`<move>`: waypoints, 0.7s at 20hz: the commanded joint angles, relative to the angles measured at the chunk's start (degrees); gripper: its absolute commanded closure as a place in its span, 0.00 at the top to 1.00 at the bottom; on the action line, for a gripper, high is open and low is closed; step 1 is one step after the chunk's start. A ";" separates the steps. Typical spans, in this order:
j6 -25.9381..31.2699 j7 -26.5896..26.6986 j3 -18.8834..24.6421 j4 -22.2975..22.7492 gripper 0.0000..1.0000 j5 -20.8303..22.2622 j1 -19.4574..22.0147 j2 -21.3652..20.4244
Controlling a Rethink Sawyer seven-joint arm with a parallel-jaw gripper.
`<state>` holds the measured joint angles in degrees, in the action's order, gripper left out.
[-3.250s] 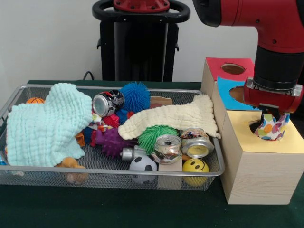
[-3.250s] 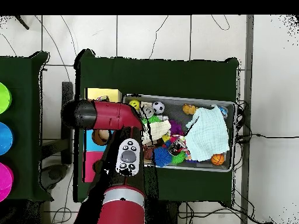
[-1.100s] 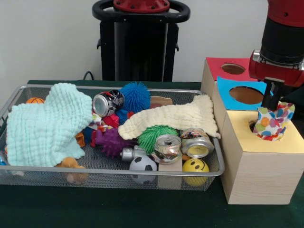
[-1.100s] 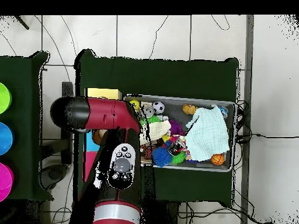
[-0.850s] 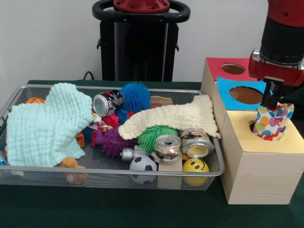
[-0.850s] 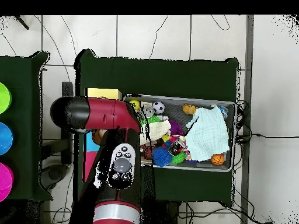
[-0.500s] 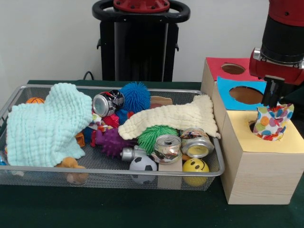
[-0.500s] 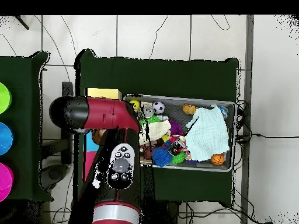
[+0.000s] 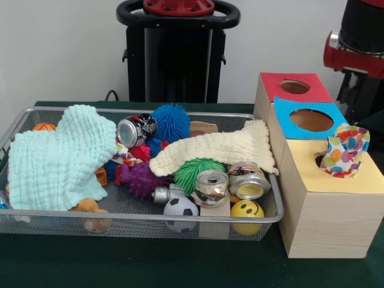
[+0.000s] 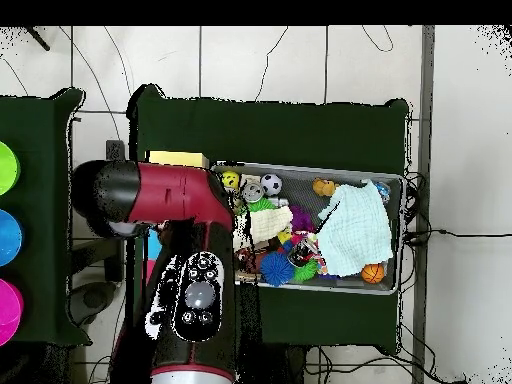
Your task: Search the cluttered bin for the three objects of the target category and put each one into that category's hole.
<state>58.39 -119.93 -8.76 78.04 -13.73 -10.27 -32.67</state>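
Paper cup: the spotted paper cup [image 9: 344, 150] sits tilted in the mouth of the yellow hole [image 9: 320, 159], only partly in, most of it above the lid. My guess is it wedged on the rim rather than dropping through.

Sorting box: the wooden box [image 9: 322, 222] carries three coloured lids; behind the yellow one comes the blue hole [image 9: 311, 120], then the red hole [image 9: 294, 87] at the back. The cup belongs to the nearest.

Pincer: the pincer [image 9: 360, 96] hangs above and just behind the cup, apart from it, carrying nothing. Its fingers are within the picture, but open or closed, I cannot tell.

Arm: from overhead the red arm [image 10: 190, 290] covers most of the box, so that view gives no check on the cup.

Bin: the wire bin [image 9: 24, 119] lies beside the box on the green tabletop [image 9: 150, 264], packed full.

Cover: a mint cloth [image 9: 57, 159] and a cream cloth [image 9: 216, 150] drape over the heap, probably hiding further targets.

In sight: crushed cans [image 9: 231, 183] near the box, a green spiky ball [image 9: 195, 171], a blue spiky ball [image 9: 171, 122], a football [image 9: 180, 211], a yellow smiley ball [image 9: 247, 213].

Judgement: the cup looks unfinished; a nudge down may be needed before the next search.
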 commanded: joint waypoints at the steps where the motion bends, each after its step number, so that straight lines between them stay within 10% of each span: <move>1: 6.51 -13.64 0.20 -3.22 0.00 -0.52 0.24 -0.86; 14: -13.15 -15.32 -2.47 -5.60 0.00 -0.26 -1.48 5.70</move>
<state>49.29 -119.93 -11.67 72.76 -13.72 -12.16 -31.42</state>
